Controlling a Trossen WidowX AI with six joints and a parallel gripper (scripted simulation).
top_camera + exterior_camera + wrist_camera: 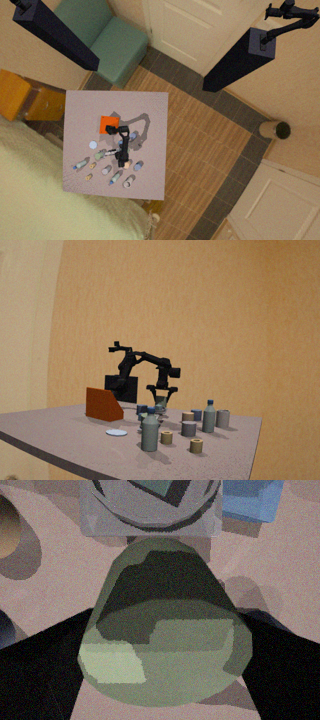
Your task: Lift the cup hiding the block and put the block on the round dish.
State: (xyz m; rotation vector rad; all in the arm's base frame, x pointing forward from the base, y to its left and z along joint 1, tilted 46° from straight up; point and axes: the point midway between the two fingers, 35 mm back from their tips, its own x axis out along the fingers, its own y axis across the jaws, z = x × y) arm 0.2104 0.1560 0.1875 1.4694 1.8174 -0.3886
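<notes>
Holding green cup (128,150) (161,400) (170,665) clamped in gripper (123,152) (161,399) (162,615); teal block (158,407) (156,486) sits uncovered on balance pan (163,411) (100,522). Swinging cup too low, I might knock block off or jolt other cup (98,155) (144,416).

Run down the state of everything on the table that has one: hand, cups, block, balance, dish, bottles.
Hand: shut on a cup
Held green cup: off the balance
Other green cup: standing on its end
Block: uncovered
Balance: tilt unclear
Round dish: bare
Nearer bottle: upright, capped
Farther bottle: upright, capped
</notes>
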